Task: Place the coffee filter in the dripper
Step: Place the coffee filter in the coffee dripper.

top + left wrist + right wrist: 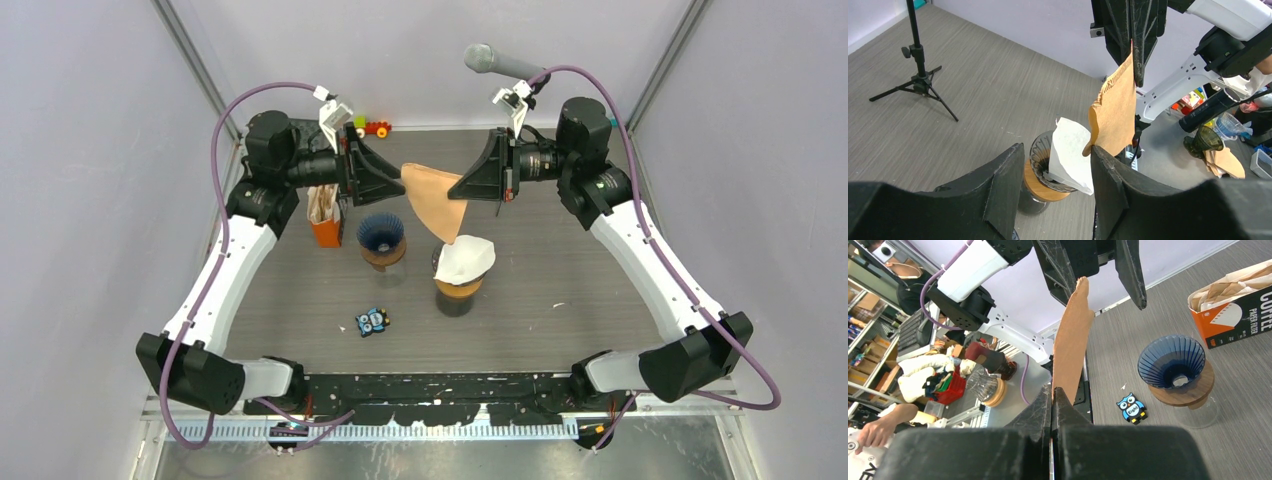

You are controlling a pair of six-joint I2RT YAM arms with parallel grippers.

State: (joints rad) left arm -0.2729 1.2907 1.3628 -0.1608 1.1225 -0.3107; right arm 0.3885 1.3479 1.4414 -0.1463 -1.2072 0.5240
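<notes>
Your bench (560, 260) is a grey wood-grain top, and both arms reach across it toward the far side: the left arm (225, 270) from the left and the right arm (650, 265) from the right, their wrists turned in to face each other. A microphone (497, 62) juts in over the far edge above the right wrist. Your right claw (1053, 392) is pressed together on one edge of the brown coffee filter (432, 205), and from its wrist view you can see the paper pinched right at the fingertips. The filter is held up in the air between the two claws, clear of the bench, with its lower point hanging toward the white filter below. Your left claw (400, 180) stands spread, its fingers apart on either side of the filter's far tip without clamping it; the paper's corner lies just beside one finger, though you cannot tell whether it touches. On the bench below the left claw stands an orange box of paper filters (325, 225), open at the top. Just right of it sits the blue dripper (381, 232) on its wooden collar and glass base, with nothing in its cone. Near it, further right and closer to you, a second dripper (458, 290) carries a white filter (463, 258) sticking up out of it. A small owl figure (372, 321) lies nearer the arm bases, and a little toy car (376, 128) sits at the far edge.
</notes>
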